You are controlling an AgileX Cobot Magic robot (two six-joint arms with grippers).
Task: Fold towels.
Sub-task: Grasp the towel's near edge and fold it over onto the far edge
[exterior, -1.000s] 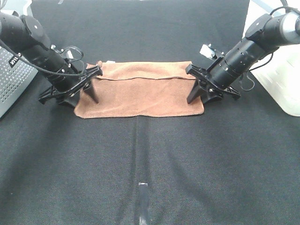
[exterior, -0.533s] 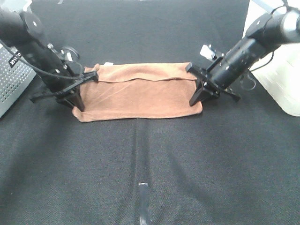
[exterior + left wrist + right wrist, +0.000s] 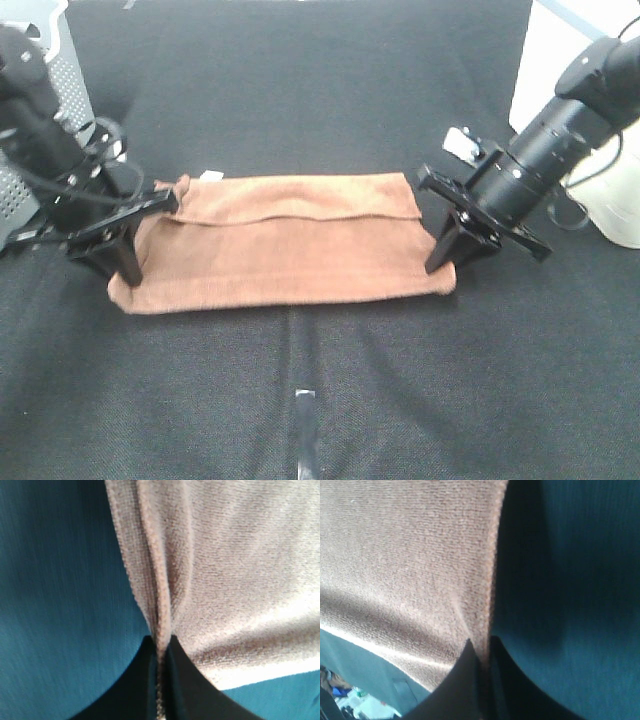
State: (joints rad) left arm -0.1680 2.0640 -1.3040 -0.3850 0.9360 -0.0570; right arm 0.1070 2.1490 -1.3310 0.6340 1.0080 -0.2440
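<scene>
The reddish-brown towel (image 3: 285, 242) lies folded lengthwise on the black table, its small white tag (image 3: 211, 175) at the far left corner. My left gripper (image 3: 128, 272) is shut on the towel's near left corner. The left wrist view shows its fingers (image 3: 145, 680) pinching a ridge of the towel (image 3: 225, 570). My right gripper (image 3: 438, 262) is shut on the near right corner. The right wrist view shows its fingers (image 3: 470, 675) clamped on the hemmed edge of the towel (image 3: 405, 555).
The black table cloth (image 3: 320, 400) covers the whole work area. A grey perforated box (image 3: 70, 80) stands at the far left. A white container (image 3: 590, 130) stands at the far right. A strip of tape (image 3: 306, 420) marks the front centre.
Both grippers have moved toward the front of the table, dragging the towel's near edge with them. The towel now lies nearer and looks wider front to back.
</scene>
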